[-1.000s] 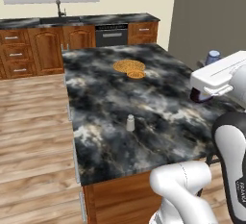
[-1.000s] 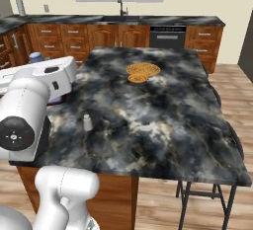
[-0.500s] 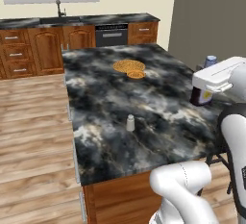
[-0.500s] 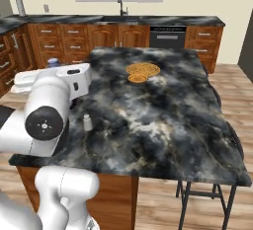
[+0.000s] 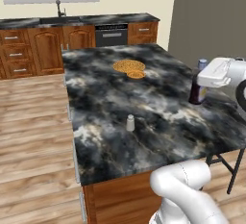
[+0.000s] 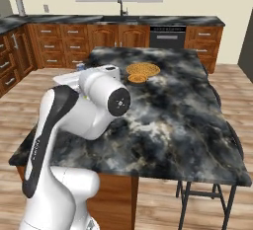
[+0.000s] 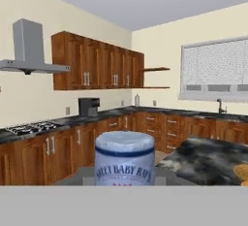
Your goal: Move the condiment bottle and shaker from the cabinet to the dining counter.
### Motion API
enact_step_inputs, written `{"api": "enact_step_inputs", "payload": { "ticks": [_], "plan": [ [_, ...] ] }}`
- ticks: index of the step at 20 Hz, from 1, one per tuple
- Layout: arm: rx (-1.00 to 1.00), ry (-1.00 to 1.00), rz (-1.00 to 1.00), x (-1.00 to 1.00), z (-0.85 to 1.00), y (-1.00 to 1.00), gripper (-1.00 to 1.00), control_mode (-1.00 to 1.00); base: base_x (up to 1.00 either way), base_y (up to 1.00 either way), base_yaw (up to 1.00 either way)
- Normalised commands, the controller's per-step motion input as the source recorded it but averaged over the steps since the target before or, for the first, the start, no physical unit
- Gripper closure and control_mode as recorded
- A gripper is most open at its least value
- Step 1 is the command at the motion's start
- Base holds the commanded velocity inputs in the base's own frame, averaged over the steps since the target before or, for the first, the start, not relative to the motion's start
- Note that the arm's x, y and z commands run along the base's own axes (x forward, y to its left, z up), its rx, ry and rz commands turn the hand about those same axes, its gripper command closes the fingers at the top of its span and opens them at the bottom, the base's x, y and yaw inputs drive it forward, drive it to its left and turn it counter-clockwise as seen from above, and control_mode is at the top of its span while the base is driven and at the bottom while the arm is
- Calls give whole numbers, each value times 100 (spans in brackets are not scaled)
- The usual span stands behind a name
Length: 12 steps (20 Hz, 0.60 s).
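Note:
The dark brown condiment bottle [image 5: 196,93] with its yellowish label is at the right edge of the dining counter [image 5: 144,98], and my gripper [image 5: 203,80] is shut on its upper part. I cannot tell whether the base of the bottle touches the stone. In the hand view the pale cap of the bottle [image 7: 125,157] sits right in front of the camera. The small pale shaker [image 5: 130,122] stands upright near the middle of the counter, well left of the gripper. The reddish-brown wall cabinet [image 7: 97,67] hangs on the far wall with its doors shut.
Flat golden-orange round things [image 5: 129,66] lie towards the far end of the counter. A stool [image 5: 226,163] stands by its right side. My own arm [image 6: 94,105] blocks the left half of the counter [image 6: 188,120] in the right base view. The wall counter with a sink [image 5: 57,20] runs behind.
The arm's elbow has swung to the right across the right base view. The hand with the bottle has moved slightly down and inward, towards the counter's right edge. The shaker has stayed put.

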Motion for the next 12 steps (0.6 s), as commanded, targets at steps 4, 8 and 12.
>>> {"api": "enact_step_inputs", "payload": {
  "ticks": [4,8,12],
  "plan": [
    [-1,-2,29,58,-63,-26,100,-100,0,0,0],
    [0,-3,23,50,-60,-17,100,-100,0,0,0],
    [0,0,17,39,-67,-25,100,-100,0,0,0]
  ]
}}
